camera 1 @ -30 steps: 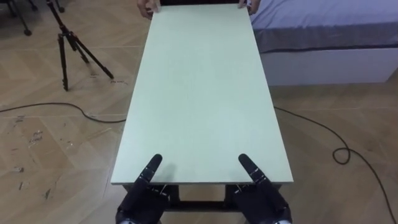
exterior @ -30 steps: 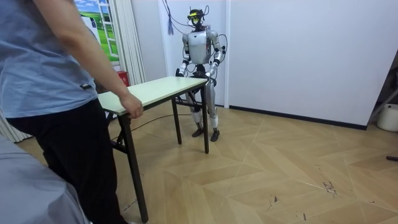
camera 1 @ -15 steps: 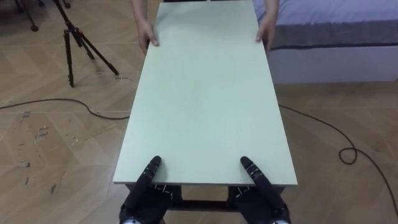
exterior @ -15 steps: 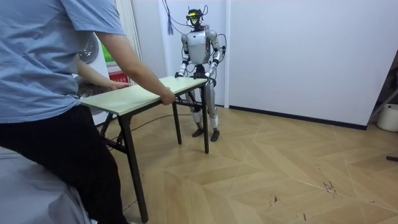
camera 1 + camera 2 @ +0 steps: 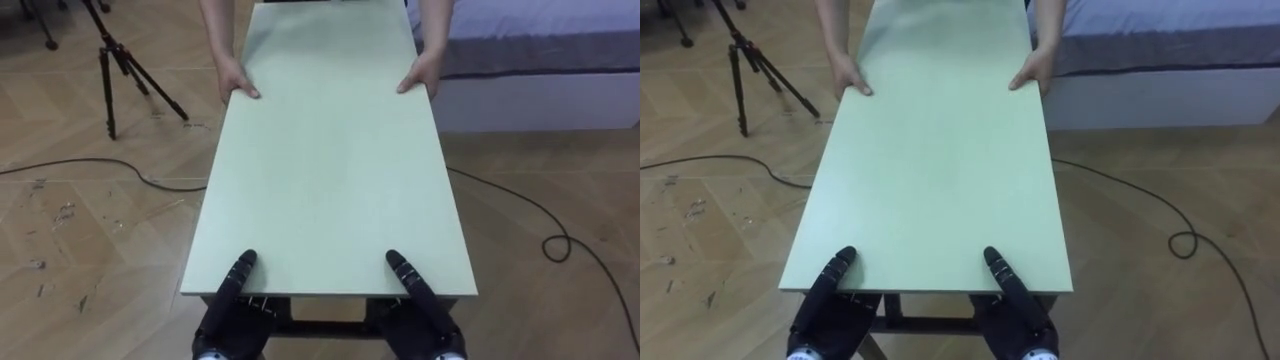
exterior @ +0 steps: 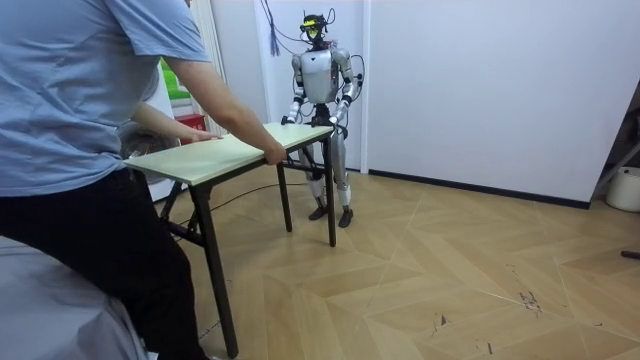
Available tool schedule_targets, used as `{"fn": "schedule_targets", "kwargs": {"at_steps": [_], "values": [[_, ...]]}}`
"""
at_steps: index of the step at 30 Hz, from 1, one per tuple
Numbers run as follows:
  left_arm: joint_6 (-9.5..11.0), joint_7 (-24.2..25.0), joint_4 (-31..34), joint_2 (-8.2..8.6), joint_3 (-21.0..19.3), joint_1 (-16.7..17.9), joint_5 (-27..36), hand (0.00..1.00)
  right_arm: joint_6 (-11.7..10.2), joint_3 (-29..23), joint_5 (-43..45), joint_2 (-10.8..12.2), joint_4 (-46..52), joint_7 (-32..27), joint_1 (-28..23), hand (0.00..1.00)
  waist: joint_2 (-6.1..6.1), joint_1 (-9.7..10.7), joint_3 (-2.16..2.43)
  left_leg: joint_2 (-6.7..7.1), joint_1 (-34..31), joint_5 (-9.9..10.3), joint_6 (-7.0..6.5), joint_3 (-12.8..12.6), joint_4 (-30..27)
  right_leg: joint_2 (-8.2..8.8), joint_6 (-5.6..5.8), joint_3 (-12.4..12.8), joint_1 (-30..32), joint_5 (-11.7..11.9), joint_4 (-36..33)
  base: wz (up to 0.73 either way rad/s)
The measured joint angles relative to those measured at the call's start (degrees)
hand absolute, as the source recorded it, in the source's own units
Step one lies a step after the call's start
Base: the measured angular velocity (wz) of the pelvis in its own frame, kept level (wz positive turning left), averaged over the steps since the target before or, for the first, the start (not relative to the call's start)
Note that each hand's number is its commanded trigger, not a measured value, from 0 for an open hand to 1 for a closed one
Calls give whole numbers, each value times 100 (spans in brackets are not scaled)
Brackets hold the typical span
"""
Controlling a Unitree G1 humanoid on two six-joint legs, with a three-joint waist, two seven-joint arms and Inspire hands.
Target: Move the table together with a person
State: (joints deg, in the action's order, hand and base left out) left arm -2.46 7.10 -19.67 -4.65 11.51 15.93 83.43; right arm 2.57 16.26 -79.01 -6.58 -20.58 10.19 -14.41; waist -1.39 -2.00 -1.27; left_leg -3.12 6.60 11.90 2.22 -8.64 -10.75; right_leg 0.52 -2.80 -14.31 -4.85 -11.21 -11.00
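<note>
Stretching from the robot toward a bed [image 5: 540, 40], a long pale-green table [image 5: 325, 170] on dark legs is held at its long sides by a person's hands [image 5: 235, 78]. At its near edge, left robot hand [image 5: 228, 320] and right robot hand [image 5: 420, 322] are laid thumb-on-top, the rest hidden underneath; grip cannot be told. Its far end is cut off.

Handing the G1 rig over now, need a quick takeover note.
Left hand and right hand: both at the near end of the table, grip under the edge hidden.
Person's hands hold the long edges about halfway along; bed beyond, on the robot's right.
Done: robot and person at the table.
Left: the carry; the legs are still on the floor.
</note>
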Motion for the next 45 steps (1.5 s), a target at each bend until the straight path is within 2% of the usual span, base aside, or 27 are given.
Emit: {"fn": "schedule_targets", "kwargs": {"at_steps": [4,14,17,21,31,40,43,45], "values": [[102,1,6,52,-8,18,-254,100,0,1,14,3,33,0,-2,100,5,-4,3,2,-3,0,0,-12,1,1,0,0,-7,0,-15,0],[190,21,147,84,-17,20,-490,100,-14,1,62,-56,304,2,-19,100,36,-8,23,7,4,0,0,-25,1,13,0,7,22,0,-63,0],[190,21,209,86,6,37,-498,100,-45,-16,143,-75,479,-41,-89,100,106,-12,48,7,-48,0,0,-32,-7,18,0,18,100,0,-75,0],[195,30,485,86,5,252,-544,100,-60,-14,192,-113,493,107,-90,100,119,-9,61,7,-91,0,0,-45,-11,12,1,52,147,2,-91,-3],[219,69,910,82,2,513,-616,100,-68,-46,307,-157,598,313,-102,100,123,27,59,6,-211,0,0,-55,0,10,2,57,227,1,-76,0],[248,72,1178,83,4,665,-786,100,-68,-88,284,-128,823,338,-300,100,187,24,62,0,-284,0,0,-56,3,11,3,19,293,1,-91,1],[285,106,1190,83,-10,685,-899,100,-70,-87,292,-75,904,339,-426,100,223,-5,51,-5,-280,0,0,-56,9,9,3,32,294,1,-114,0],[286,130,1248,67,-10,743,-942,100,-71,-85,292,-63,966,347,-512,100,266,-9,24,-4,-284,0,0,-56,9,9,3,38,297,1,-111,0]]}}
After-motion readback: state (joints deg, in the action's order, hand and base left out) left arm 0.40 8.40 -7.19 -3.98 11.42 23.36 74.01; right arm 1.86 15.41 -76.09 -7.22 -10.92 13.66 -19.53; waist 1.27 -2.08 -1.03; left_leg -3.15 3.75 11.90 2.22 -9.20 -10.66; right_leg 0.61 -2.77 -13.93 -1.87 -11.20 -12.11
